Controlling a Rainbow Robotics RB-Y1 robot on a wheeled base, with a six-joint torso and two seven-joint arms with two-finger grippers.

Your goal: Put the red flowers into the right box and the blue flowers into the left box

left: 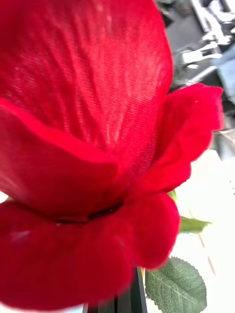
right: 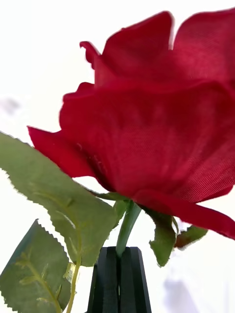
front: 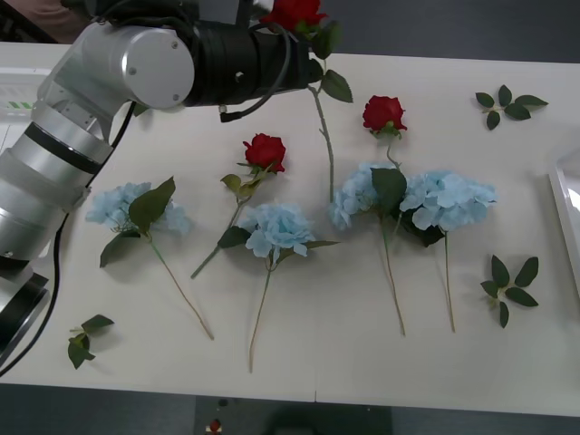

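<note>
My left gripper [front: 308,68] reaches over the table's far side, shut on the stem of a red flower [front: 293,13] held in the air, its long stem hanging down. The bloom [left: 83,146] sits just above the left gripper's black fingers [left: 120,303]. My right gripper [right: 117,279] is shut on the green stem of another red flower [right: 152,122]. Two more red flowers [front: 265,151] [front: 384,113] lie on the table. Several blue flowers [front: 279,227] [front: 127,207] [front: 449,199] lie in a row across the middle. The right box [front: 569,208] shows at the right edge. The left box is partly in view.
Loose green leaf sprigs lie at the far right [front: 507,104], the near right [front: 509,285] and the near left [front: 83,340]. The left arm's silver links [front: 82,118] cross the table's left side. The table's front edge [front: 317,399] runs along the bottom.
</note>
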